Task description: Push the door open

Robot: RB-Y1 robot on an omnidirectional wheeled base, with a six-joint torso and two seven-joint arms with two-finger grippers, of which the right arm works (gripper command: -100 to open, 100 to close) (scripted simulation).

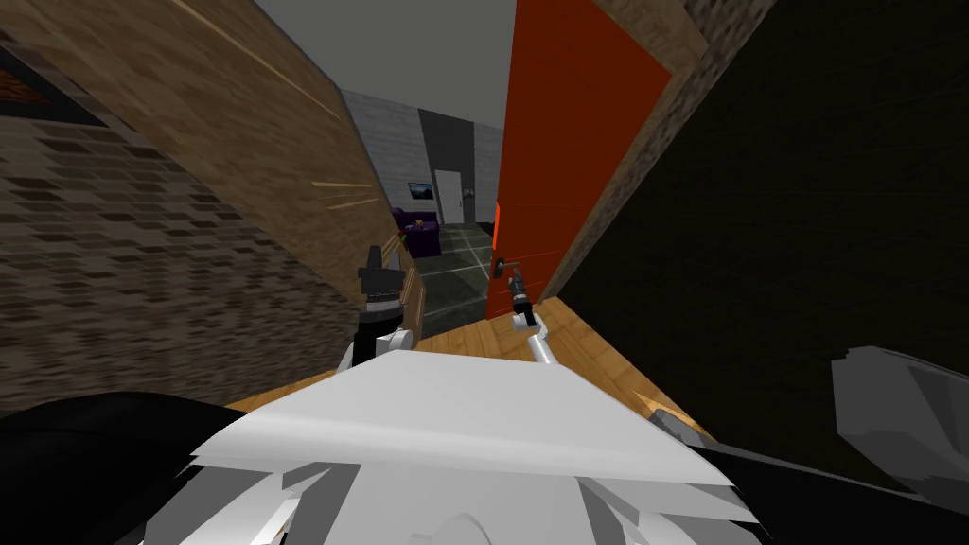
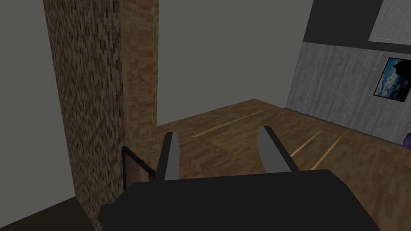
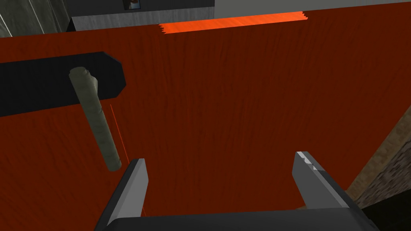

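Head view: the red door stands ajar, right hand by its lever handle. Left wrist view: left hand spread wide, idle. Right wrist view: that hand is wide too, facing the door; a finger could snag the lever handle

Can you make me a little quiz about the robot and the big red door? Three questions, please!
1. True or false: the right claw is shut on the grey door handle.
2. What colour is the door right in front of the right claw? A) blue B) red C) green
3. Fill the gap: the left claw, up by the brown wall, is ____ and holds nothing.

Key
1. False. The claw is open and the handle lies outside its fingers.
2. B
3. open
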